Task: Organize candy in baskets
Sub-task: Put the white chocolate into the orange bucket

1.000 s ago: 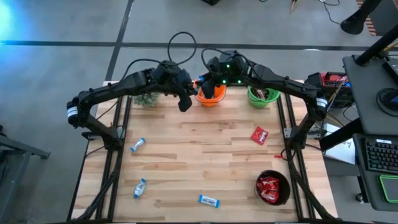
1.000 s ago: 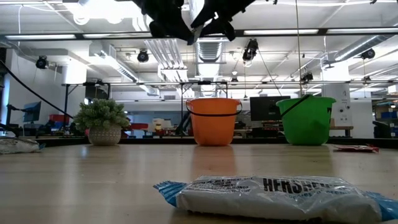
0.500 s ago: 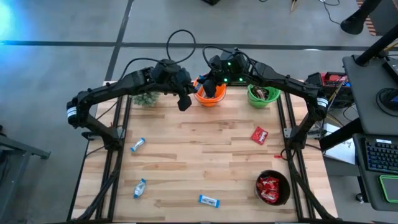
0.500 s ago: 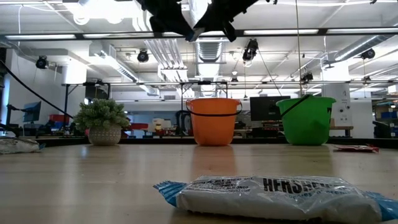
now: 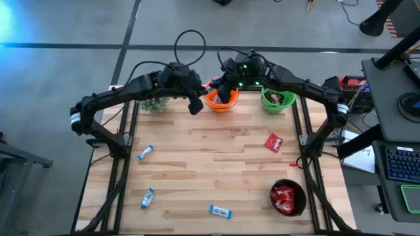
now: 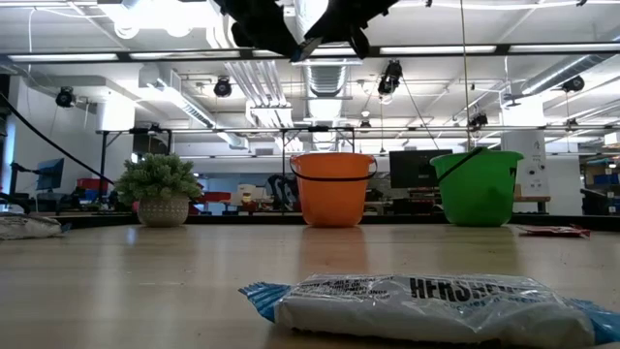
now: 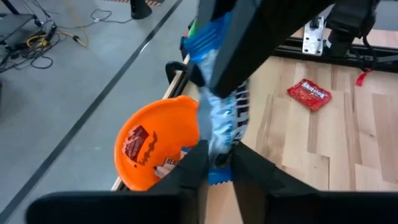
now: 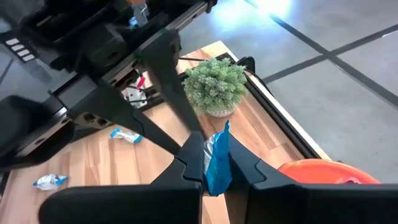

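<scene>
A blue-and-white candy bar (image 7: 225, 118) hangs in the air over the orange basket (image 5: 222, 99) at the table's far edge, with both grippers shut on it. My left gripper (image 7: 217, 155) has its lower end, and my right gripper (image 8: 214, 152) has its upper end. The orange basket (image 7: 155, 143) holds a red packet and a brown bar. Right of it stands the green basket (image 5: 277, 100). The black basket (image 5: 287, 198) at the near right holds red packets. My left gripper pinches the bar's lower end (image 7: 219, 169) between its two fingers, coming in from the table's left and slanting down. The bar slants, nearer level than upright, lifted clear above the basket's rim. My right gripper pinches the bar's upper, blue crimped end (image 8: 217, 168) between its two fingers, coming in from the table's right and slanting down.
A potted plant (image 5: 154, 103) stands left of the orange basket. A red packet (image 5: 273, 141) lies at mid right. Blue-and-white bars lie at the left (image 5: 145, 152), near left (image 5: 147, 198) and near middle (image 5: 220, 211). The table's middle is bare wood.
</scene>
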### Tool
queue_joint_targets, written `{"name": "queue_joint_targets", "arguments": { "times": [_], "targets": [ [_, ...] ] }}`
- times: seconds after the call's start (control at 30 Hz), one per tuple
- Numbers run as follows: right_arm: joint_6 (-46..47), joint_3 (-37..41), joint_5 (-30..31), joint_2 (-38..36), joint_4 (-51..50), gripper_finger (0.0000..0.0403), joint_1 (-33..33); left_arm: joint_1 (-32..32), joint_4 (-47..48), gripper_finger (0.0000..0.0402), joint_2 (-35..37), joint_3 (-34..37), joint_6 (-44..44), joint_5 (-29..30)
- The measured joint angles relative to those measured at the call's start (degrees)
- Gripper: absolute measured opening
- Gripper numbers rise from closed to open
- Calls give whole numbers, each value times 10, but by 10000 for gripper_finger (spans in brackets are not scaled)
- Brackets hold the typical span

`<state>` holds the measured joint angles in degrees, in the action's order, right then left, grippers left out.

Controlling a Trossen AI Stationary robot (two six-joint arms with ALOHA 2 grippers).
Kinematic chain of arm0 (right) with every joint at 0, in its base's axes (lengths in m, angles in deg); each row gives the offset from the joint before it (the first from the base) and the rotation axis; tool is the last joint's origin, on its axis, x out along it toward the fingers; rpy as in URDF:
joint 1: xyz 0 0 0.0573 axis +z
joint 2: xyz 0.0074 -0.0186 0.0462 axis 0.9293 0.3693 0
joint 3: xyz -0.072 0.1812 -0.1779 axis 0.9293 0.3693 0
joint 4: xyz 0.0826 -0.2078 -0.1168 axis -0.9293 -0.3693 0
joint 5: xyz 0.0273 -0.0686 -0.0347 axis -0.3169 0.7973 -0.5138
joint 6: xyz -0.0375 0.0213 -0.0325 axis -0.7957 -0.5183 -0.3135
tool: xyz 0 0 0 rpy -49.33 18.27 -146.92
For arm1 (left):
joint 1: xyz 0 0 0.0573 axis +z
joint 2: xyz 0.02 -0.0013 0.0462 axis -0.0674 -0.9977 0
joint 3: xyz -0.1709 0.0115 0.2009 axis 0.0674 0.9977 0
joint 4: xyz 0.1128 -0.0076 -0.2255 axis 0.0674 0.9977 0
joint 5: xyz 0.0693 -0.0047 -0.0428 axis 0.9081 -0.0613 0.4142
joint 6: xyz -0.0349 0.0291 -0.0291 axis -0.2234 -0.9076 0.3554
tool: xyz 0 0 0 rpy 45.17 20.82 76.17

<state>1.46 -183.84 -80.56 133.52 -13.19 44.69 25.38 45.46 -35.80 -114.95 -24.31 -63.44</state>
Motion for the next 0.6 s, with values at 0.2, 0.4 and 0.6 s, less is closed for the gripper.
{"name": "queue_joint_targets", "arguments": {
  "times": [0.2,0.4,0.6],
  "targets": [
    [-19,0,-2,-11,-15,14,0,1,2,114,1,-3,-2,3],
    [-51,1,36,-31,-93,13,-7,2,45,169,1,-42,-19,12],
    [-78,1,109,-59,-203,13,-20,1,103,182,1,-116,-30,4]
  ]
}}
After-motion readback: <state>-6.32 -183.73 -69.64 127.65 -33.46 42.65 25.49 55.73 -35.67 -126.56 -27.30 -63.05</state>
